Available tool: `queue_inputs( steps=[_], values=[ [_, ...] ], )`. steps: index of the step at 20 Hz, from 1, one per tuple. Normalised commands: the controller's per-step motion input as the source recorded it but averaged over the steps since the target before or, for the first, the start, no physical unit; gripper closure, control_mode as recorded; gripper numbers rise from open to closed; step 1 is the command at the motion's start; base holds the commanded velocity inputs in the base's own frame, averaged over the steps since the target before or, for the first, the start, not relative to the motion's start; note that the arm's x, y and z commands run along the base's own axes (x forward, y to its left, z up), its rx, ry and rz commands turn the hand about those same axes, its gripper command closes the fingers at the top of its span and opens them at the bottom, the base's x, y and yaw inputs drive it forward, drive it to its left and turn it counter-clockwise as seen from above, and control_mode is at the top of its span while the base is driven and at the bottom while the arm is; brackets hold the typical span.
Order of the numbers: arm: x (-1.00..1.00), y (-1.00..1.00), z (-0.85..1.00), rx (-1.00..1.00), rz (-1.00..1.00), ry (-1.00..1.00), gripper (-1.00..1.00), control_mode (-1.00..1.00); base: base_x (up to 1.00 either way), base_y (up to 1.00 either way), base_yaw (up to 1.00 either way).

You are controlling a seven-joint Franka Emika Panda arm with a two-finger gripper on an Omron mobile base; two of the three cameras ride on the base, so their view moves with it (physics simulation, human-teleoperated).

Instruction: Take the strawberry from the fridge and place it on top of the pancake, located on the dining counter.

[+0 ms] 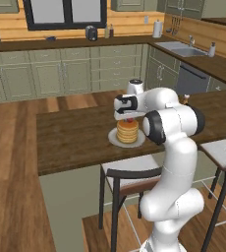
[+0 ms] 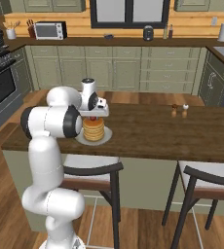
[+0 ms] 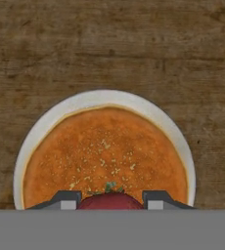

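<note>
Above the pancake [image 1: 127,131] on the dining counter [image 1: 70,135], gripper [image 1: 129,118] jaws clamp the strawberry [image 3: 109,200]; fetch done, only lowering and release remain.

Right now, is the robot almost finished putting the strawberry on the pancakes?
Nearly. The strawberry is already out of the fridge, held in the end effector right above the pancake stack on the dining counter. Only lowering and letting go remain.
</note>
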Motion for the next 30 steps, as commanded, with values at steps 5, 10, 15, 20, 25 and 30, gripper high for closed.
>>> queue_inputs(
  steps=[5, 10, 15, 20, 25, 30],
  values=[
    [-0.02, 0.00, -0.02, 0.00, 0.00, 0.00, -1.00, -1.00, 0.00, 0.00, 0.00],
    [-0.07, 0.00, 0.00, 0.00, 0.00, 0.00, -1.00, -1.00, 0.00, 0.00, 0.00],
    [-0.17, 0.00, 0.04, 0.00, 0.00, 0.00, -1.00, -1.00, 0.00, 0.00, 0.00],
    [-0.57, 0.00, 0.52, -0.01, -0.01, -0.06, -1.00, -1.00, 0.00, 0.00, 0.00],
    [-0.97, 0.00, 0.81, 0.07, -0.05, -0.13, -1.00, -1.00, 0.00, 0.00, 0.00],
    [-1.00, 0.23, 0.67, 0.07, -0.01, -0.14, -1.00, -1.00, 0.00, 0.00, 0.00]
  ],
)
